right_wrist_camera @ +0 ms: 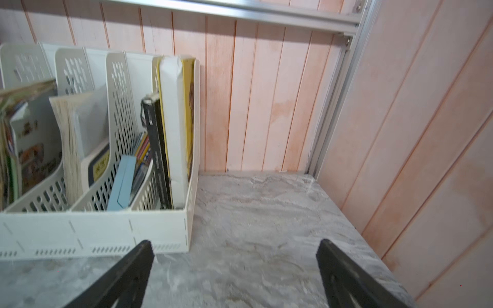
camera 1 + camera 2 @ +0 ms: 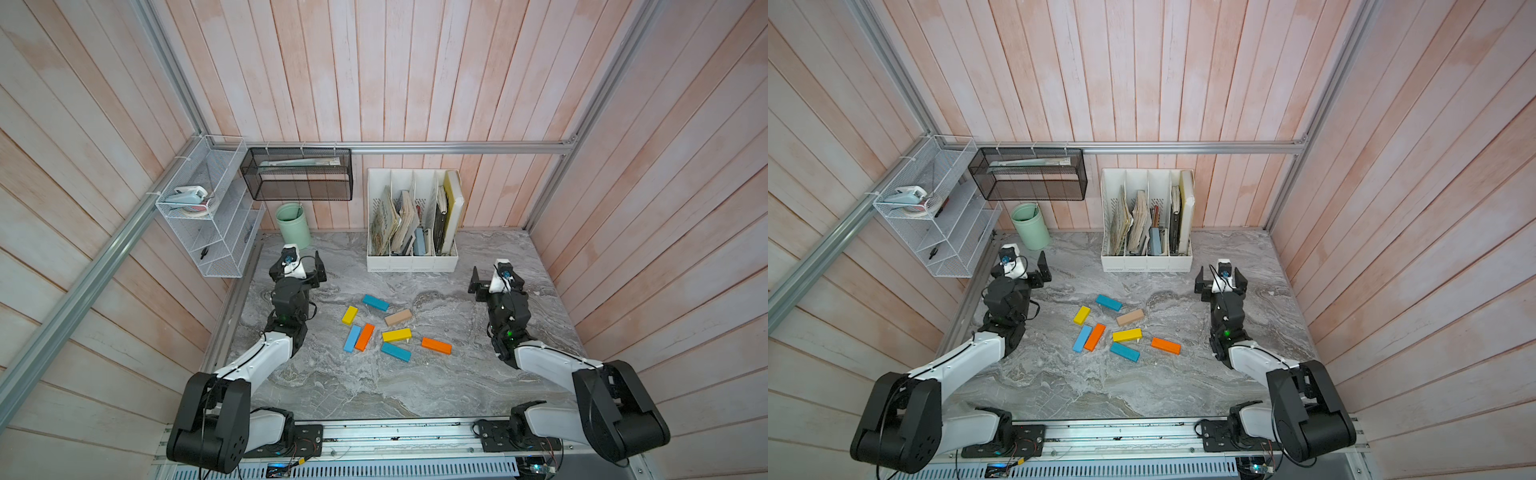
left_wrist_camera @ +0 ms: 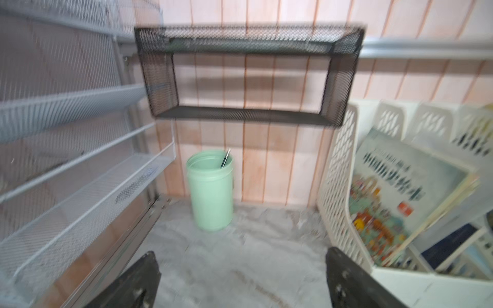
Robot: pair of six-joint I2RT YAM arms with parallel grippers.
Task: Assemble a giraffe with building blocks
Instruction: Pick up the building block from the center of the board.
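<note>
Both top views are showing me the eight building blocks (image 2: pixel 396 335) lying loose and flat on the grey marble tabletop (image 2: pixel 332 386), just below the middle of the frame, between the two arms. A teal bar (image 2: pixel 375 302) is sitting at the top of the scatter, with a tan bar (image 2: pixel 398 317) just below and right of it. At the lower left of the group a light blue bar (image 2: pixel 352 338) and an orange bar (image 2: pixel 365 337) are lying side by side, touching.

The left gripper (image 2: pixel 297 270) is moving fast, left of centre, well apart from the blocks, jaws spread wide and carrying nothing. Its wrist view, somewhat blurred, is showing me both dark fingers (image 3: pixel 141 280) at the bottom edge, pointing toward a mint-green cup (image 3: pixel 210 197).

The right gripper (image 2: pixel 496 280) is moving fast, right of centre, likewise gaping and empty, with a white file holder (image 1: pixel 93 232) just beside one finger in its wrist view.
</note>
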